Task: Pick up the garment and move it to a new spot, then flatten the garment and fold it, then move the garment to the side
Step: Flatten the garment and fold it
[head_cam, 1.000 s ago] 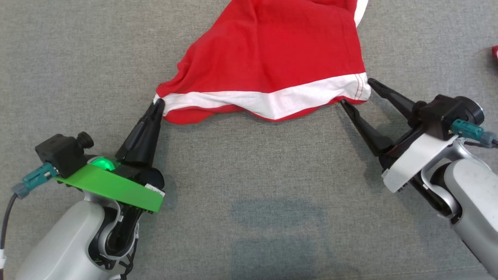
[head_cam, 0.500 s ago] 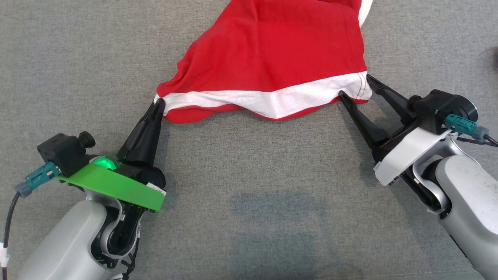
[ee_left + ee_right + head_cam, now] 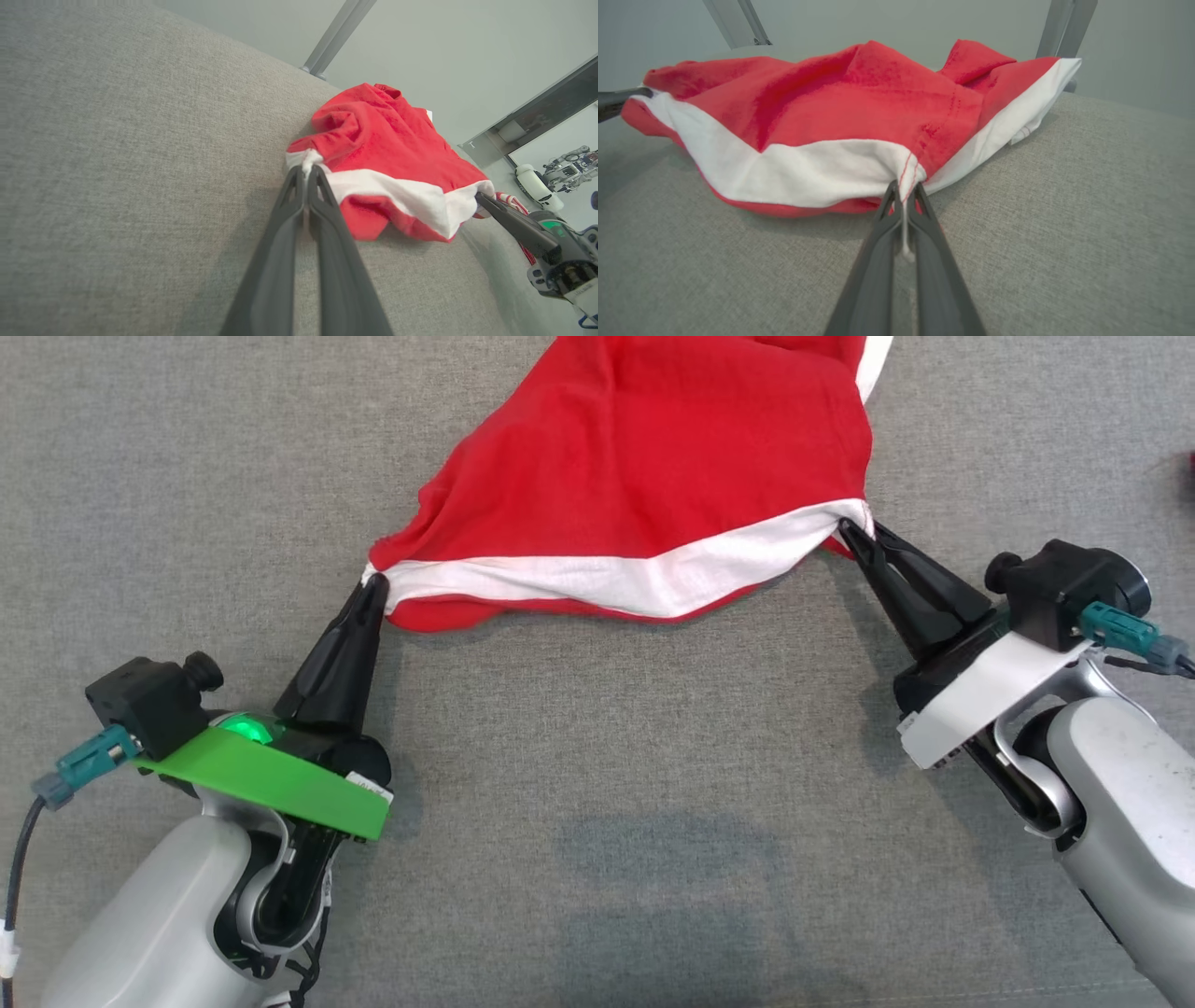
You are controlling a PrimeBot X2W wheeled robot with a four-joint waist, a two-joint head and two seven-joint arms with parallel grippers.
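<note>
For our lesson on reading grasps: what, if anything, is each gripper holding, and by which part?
Both hold the garment. The left gripper pinches the left end of its white band; the right gripper pinches the right end.

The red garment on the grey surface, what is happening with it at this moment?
A two-armed robot is handling a red garment with a white band along its hem. The garment lies crumpled on a grey fabric surface. The left gripper is shut on one corner of the band, and the right gripper is shut on the opposite corner. The cloth is not yet flattened or folded.
</note>
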